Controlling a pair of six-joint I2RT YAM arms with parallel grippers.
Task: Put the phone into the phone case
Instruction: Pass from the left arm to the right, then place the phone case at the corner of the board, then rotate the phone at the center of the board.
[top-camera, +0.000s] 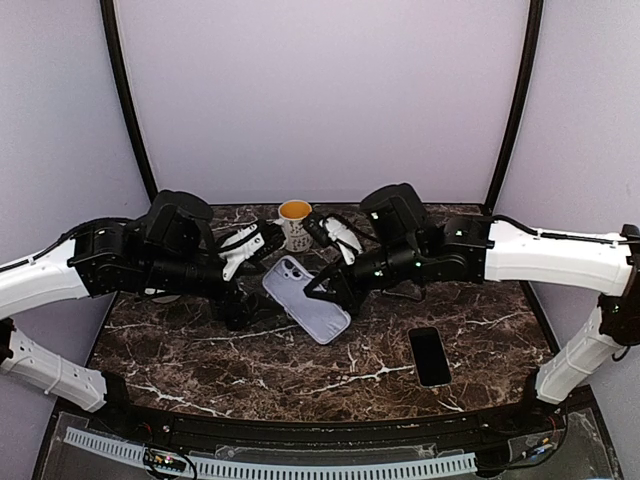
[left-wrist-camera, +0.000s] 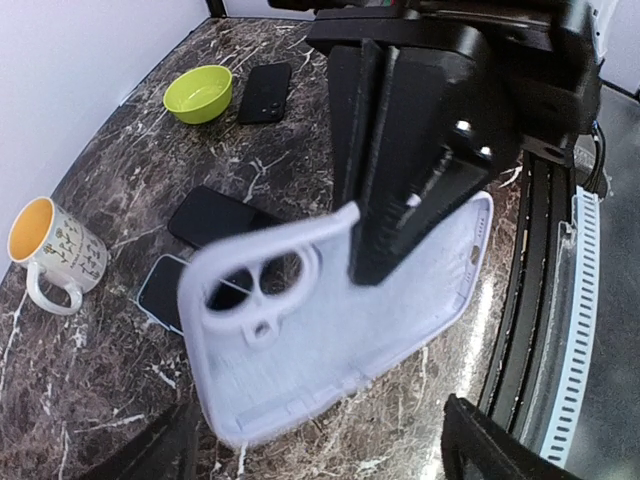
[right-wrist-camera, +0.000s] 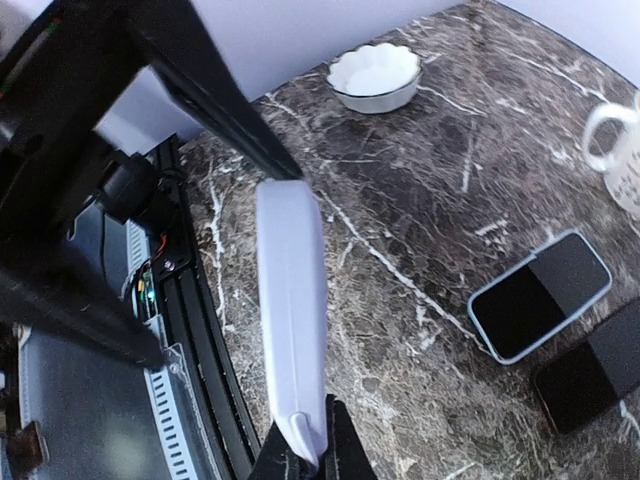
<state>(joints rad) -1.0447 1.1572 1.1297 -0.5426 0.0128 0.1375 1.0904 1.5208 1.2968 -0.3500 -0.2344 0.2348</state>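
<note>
Right gripper (right-wrist-camera: 300, 455) is clamping the phone case (top-camera: 306, 300) by its edge, holding it tilted above the table's middle. The long axis is running far-left to near-right, camera cutout at the far-left end. Left gripper (left-wrist-camera: 320, 450) is standing wide open beside the case. Phone (top-camera: 430, 356) is lying flat near-right, well apart.

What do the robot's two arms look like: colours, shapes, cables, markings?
The left arm and right arm match: smooth white shells on the outer links, bulky black rounded housings at joints and wrists. Thin black cables run along the white links. Tiny green lights dot the right forearm. The jaws are black, blocky.
</note>
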